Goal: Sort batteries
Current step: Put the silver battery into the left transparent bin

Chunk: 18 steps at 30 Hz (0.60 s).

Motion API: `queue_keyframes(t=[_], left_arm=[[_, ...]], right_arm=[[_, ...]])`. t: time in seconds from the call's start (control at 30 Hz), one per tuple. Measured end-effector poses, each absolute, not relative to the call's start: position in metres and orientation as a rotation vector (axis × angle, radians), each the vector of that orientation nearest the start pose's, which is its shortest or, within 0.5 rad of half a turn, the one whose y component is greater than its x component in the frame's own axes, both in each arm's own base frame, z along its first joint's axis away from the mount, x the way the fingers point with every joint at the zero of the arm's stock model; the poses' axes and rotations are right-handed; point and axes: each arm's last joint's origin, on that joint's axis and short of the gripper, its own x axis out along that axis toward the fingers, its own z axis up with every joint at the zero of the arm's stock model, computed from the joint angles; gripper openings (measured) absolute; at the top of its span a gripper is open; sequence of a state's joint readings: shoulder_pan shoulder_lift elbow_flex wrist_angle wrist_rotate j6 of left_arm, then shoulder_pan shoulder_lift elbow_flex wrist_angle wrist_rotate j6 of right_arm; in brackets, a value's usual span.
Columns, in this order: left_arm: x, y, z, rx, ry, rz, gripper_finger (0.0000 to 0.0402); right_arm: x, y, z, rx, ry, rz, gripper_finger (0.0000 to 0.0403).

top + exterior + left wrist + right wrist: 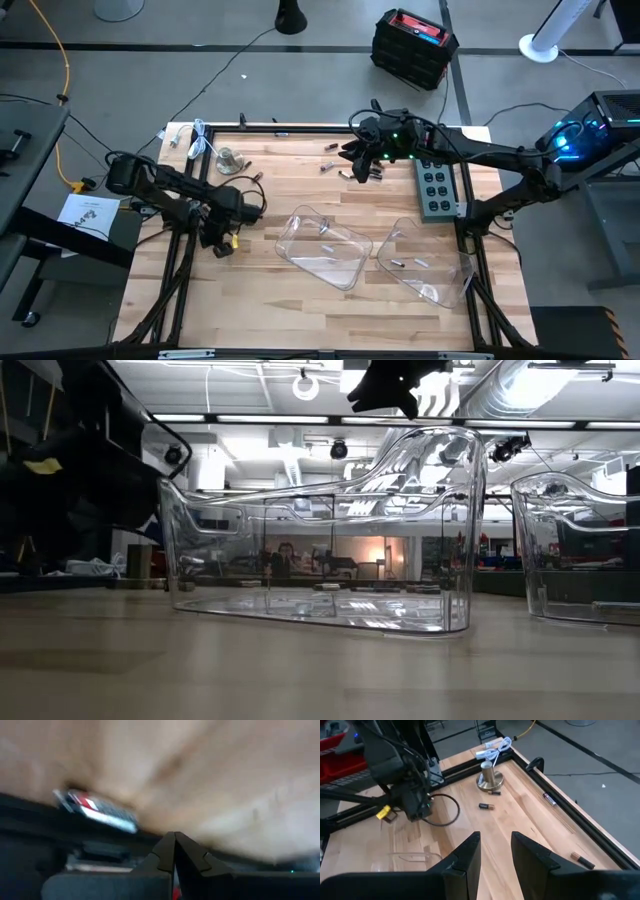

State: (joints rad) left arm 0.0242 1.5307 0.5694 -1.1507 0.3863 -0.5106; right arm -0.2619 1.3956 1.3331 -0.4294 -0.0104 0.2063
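— Hovering over the far side of the table (pixel 300 310), the right gripper (pixel 358 160) had its fingers (pixel 465 857) apart and empty; where were the batteries (pixel 350 170)?

— Mostly scattered just beneath it, a few in the two clear trays (pixel 322 247), two near the metal weight (pixel 490 776).

— And the left gripper (pixel 218 232)?

— Low at the table's left, fingers (pixel 192 857) pressed together, one battery (pixel 97 810) just beyond.

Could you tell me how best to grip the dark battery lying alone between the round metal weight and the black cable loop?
Probably around the middle of the barrel of the battery, coming straight down, one finger on each long side. It lies flat on bare wood, clear of the metal weight and cable loop.
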Motion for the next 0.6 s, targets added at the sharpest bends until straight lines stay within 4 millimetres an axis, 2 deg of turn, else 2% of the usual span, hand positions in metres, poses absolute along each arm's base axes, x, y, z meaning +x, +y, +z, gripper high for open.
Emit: queue_keyframes(t=[0.2,0.43,0.6], left_arm=[[0.1522,-0.0008,0.1167,-0.598,2.06,0.498,0.0],[0.1522,-0.0008,0.1167,-0.552,2.059,0.482,0.0],[0.1507,0.0041,0.1193,-0.481,1.969,0.751,0.0]], right_arm=[[0.2973,-0.0794,0.3627,0.27,0.457,-0.299,0.01],[0.2972,-0.0793,0.3626,0.288,0.457,-0.303,0.01],[0.2971,-0.0794,0.3624,0.288,0.458,-0.304,0.01]])
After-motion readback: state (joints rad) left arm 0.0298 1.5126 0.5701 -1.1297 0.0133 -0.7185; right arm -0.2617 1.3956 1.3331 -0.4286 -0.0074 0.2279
